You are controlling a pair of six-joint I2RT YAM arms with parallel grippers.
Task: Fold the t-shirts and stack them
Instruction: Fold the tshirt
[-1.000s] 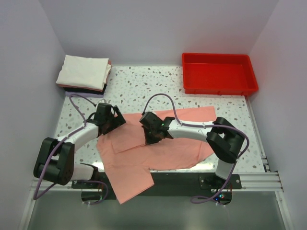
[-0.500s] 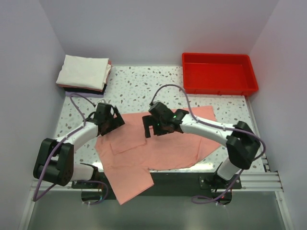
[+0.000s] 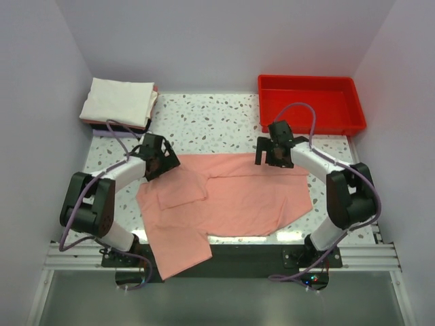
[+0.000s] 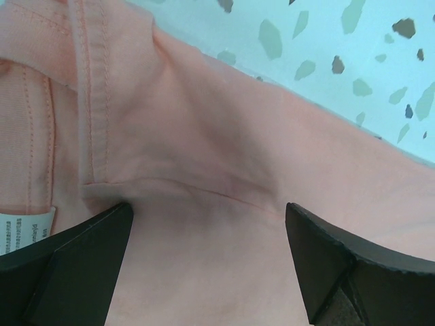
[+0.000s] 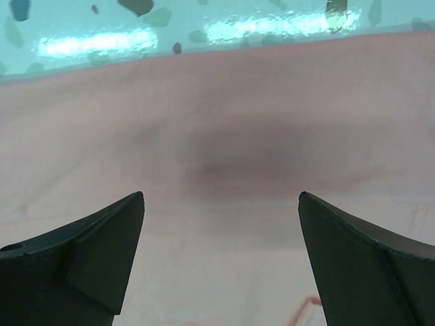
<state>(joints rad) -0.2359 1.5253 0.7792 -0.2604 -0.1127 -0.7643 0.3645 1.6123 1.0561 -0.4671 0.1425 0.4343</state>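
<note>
The left claw [image 3: 162,163] and right claw [image 3: 270,156] are held wide open and empty over the far edge of the salmon-pink t-shirt [image 3: 238,197], probably poised for folding.

Lab test cell: blank walls [image 3: 224,41], terrazzo tabletop [image 3: 204,122]

1. Salmon-pink soft cotton t-shirt [image 5: 204,224] fills most of frame, lying flat & smooth.
2. Its edge runs straight across near the top; beyond it, a strip of pale speckled terrazzo tabletop [image 5: 204,13] w/ dark flecks & bright glare.
3. Right gripper [image 5: 221,261] right above the cloth, black jaws spread wide at lower L & R corners, nothing pinched btwn them.
4. Soft dark shadow [image 5: 238,166] on the fabric, mid-frame.
</note>
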